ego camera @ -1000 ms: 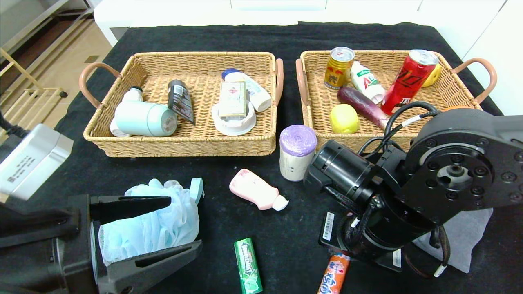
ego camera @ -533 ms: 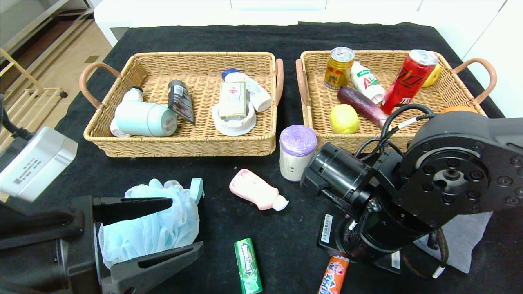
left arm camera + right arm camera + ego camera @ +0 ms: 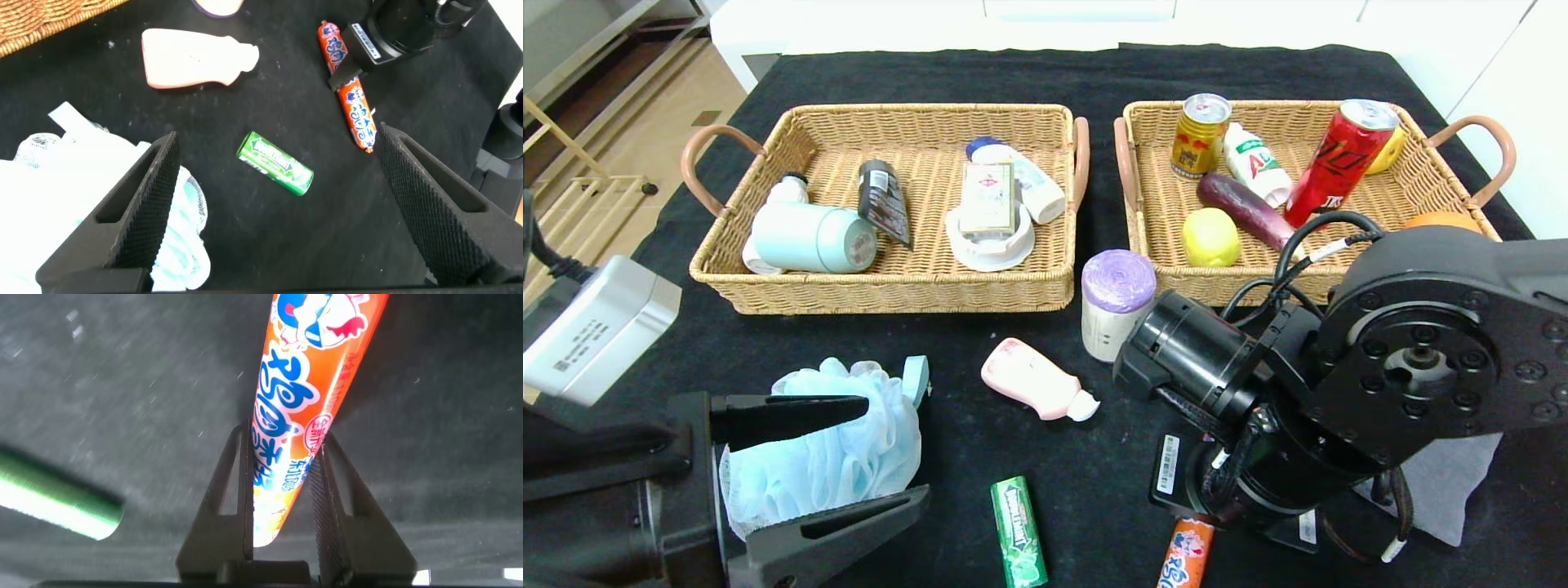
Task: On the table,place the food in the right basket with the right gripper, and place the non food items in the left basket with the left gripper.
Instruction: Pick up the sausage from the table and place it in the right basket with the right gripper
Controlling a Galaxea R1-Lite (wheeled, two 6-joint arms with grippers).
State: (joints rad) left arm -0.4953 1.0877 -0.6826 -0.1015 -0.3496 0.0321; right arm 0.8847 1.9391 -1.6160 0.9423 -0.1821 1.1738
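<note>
it looked like a home-style test room: a worktop (image 3: 1029, 73) under black cloth, white cabinets (image 3: 1094, 16) behind, tan floor (image 3: 645, 106) and a wooden rack (image 3: 572, 188) to the left.

Left gripper (image 3: 882, 449) sits lower left of the head view, fingers spread wide apart, pointing right. Right arm fills lower right, wrist angled down; right gripper (image 3: 282, 478) has fingers clamped on the sausage (image 3: 306, 400).
</note>
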